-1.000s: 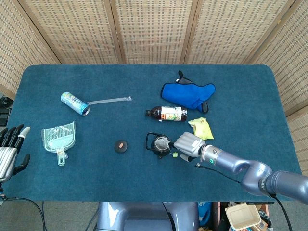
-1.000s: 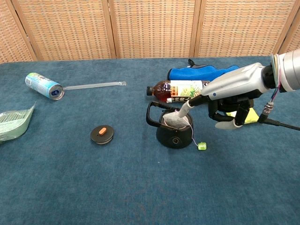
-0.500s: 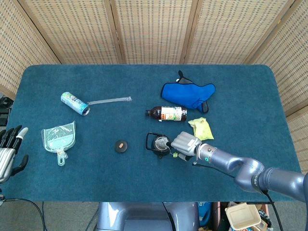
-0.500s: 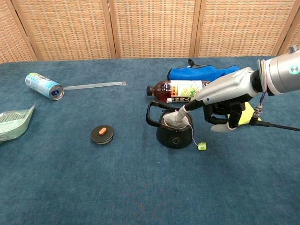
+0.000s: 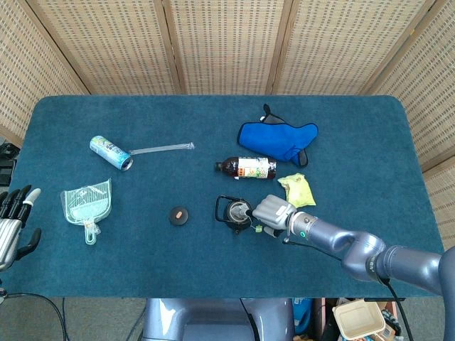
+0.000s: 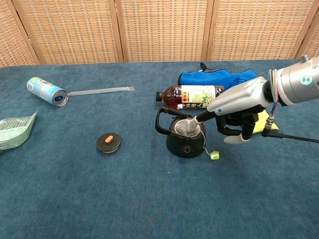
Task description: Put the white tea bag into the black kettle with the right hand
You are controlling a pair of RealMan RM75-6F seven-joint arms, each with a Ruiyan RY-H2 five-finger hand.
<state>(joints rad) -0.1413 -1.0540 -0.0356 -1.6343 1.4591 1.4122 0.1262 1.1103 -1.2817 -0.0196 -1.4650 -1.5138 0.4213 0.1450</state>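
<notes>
At the kettle point(image 6: 185, 138) mouth, the right hand point(image 6: 239, 112) pokes one extended finger onto the tea bag point(image 6: 185, 128), seemingly tamping it inside (string and tag point(image 6: 215, 155) dangle outside). Other fingers are curled, gripping nothing.

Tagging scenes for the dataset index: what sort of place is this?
Likely a lab or staged data-collection setup, not a real kitchen: a table covered in blue cloth, woven wicker screens as backdrop, and unrelated props scattered about, such as a can, a blue mitt and a black kettle.
</notes>
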